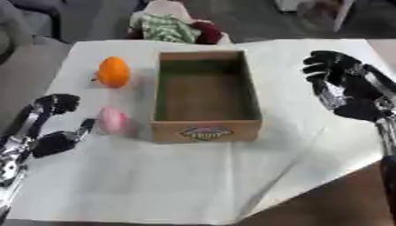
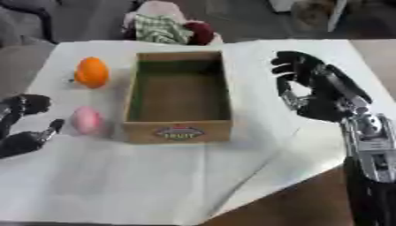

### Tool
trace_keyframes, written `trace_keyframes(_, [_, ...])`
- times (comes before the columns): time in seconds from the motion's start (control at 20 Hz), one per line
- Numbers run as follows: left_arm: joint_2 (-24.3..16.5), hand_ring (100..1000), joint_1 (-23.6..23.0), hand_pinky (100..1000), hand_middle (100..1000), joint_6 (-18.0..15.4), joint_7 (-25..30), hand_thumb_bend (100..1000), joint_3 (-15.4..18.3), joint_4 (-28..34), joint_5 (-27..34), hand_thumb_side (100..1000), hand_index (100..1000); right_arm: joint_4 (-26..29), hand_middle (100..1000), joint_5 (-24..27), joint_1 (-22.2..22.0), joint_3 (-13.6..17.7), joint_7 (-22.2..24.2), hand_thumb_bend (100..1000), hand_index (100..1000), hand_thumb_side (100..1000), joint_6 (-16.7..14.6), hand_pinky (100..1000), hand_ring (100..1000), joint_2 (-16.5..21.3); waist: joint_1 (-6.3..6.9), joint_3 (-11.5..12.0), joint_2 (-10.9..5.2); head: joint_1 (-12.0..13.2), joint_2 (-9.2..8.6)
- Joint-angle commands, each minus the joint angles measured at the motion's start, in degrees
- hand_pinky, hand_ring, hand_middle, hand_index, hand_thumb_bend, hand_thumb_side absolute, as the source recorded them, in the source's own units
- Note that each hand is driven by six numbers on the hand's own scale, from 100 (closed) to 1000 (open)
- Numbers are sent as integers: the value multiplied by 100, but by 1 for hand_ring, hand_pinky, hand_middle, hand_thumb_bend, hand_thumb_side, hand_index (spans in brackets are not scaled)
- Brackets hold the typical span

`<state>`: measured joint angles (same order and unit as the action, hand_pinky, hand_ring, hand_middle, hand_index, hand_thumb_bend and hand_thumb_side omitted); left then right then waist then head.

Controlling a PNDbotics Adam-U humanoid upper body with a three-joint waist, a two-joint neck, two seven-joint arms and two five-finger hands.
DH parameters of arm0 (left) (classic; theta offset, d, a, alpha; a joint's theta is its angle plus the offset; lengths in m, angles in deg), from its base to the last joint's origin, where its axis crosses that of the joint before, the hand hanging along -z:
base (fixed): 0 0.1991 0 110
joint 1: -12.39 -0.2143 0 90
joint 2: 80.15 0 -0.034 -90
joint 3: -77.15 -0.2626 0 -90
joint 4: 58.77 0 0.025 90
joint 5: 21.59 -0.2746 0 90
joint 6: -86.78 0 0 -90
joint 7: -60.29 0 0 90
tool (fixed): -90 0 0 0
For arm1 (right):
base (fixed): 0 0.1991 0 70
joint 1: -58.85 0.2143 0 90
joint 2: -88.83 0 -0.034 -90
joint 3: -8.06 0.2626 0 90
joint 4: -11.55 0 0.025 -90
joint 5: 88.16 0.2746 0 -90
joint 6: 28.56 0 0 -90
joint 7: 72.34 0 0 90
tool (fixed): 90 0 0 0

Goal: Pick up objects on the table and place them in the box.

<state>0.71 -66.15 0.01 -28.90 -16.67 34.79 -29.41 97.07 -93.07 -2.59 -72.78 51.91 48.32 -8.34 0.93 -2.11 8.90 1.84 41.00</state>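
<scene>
Open brown cardboard box (image 1: 206, 93) on white-covered counter (image 1: 178, 181), orange round fruit (image 1: 113, 72) and pink egg-shaped object (image 1: 113, 120) at its left, left robot hand (image 1: 46, 132) open just beside the pink one, right robot hand (image 2: 313, 90) open, holding nothing

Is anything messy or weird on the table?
Nothing spilled or broken. The white cloth lies crooked, with creases, and it leaves the brown table bare at the near right corner. The box is empty; the orange fruit and pink object sit left of it.

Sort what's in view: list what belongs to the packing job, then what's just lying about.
Job: orange fruit, pink fruit, cardboard box, left robot hand, right robot hand.
Lying about: green checked cloth, dark red item beyond the table's far edge.
</scene>
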Motion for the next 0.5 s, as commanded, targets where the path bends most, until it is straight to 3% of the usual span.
trace_keyframes(0.05, [-66, 741, 36, 863, 669, 19, -14, 382, 77, 129, 19, 131, 759, 42, 803, -17, 110, 24, -5, 100, 904, 197, -31, 787, 817, 57, -9, -13, -75, -8, -26])
trace_keyframes(0.5, [-74, 741, 81, 861, 668, 35, 0, 386, 47, 113, 4, 132, 757, 39, 803, -33, 104, 32, -11, 100, 904, 199, -30, 787, 817, 41, -10, -39, -90, 7, -22])
